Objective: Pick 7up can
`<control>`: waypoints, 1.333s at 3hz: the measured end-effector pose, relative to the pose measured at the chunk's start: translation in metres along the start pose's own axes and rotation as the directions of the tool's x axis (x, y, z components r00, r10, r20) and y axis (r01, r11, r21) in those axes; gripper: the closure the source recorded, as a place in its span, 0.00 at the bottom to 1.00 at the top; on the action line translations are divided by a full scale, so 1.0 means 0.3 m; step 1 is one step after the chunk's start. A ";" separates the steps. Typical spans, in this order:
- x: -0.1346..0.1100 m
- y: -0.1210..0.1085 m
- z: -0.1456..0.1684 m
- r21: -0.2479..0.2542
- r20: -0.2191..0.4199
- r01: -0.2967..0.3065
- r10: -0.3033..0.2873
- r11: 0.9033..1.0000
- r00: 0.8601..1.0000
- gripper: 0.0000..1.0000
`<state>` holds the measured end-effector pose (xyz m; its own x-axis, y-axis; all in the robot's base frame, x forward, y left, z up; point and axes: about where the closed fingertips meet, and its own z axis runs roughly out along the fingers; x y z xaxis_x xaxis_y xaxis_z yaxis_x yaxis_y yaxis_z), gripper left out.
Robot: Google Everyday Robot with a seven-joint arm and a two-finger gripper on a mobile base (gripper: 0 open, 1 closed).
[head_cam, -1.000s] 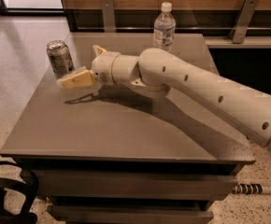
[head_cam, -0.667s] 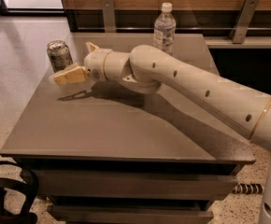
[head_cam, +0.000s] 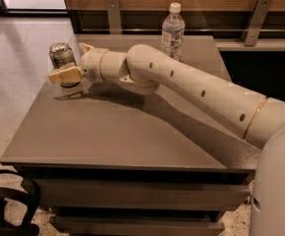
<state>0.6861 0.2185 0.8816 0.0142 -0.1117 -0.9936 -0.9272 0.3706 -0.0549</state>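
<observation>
The 7up can (head_cam: 60, 56), a small silver-grey can with a shiny top, stands upright near the far left corner of the grey table (head_cam: 113, 132). My gripper (head_cam: 67, 62) has reached it from the right and is open. One cream finger (head_cam: 64, 75) crosses in front of the can's lower part, and the other finger (head_cam: 86, 47) sticks out behind and to the right of the can. The can rests on the table.
A clear plastic water bottle (head_cam: 172, 31) with a white cap stands at the table's back edge, behind my arm. A wooden wall with metal brackets (head_cam: 114, 13) runs behind the table. The table's left edge lies close to the can.
My gripper has moved left and a little farther back, from beside the can to straddling it. The can and bottle have not moved.
</observation>
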 end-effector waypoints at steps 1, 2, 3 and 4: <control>-0.002 0.008 0.006 -0.005 0.001 0.000 0.000 1.000 1.000 0.44; -0.003 0.014 0.012 -0.008 0.001 0.000 0.000 1.000 1.000 0.67; -0.005 0.020 0.018 -0.012 0.002 0.000 0.000 1.000 1.000 0.92; -0.006 0.026 0.023 -0.015 0.002 0.000 0.000 1.000 1.000 1.00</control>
<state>0.6815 0.2278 0.8824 0.0153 -0.1097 -0.9938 -0.9326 0.3568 -0.0538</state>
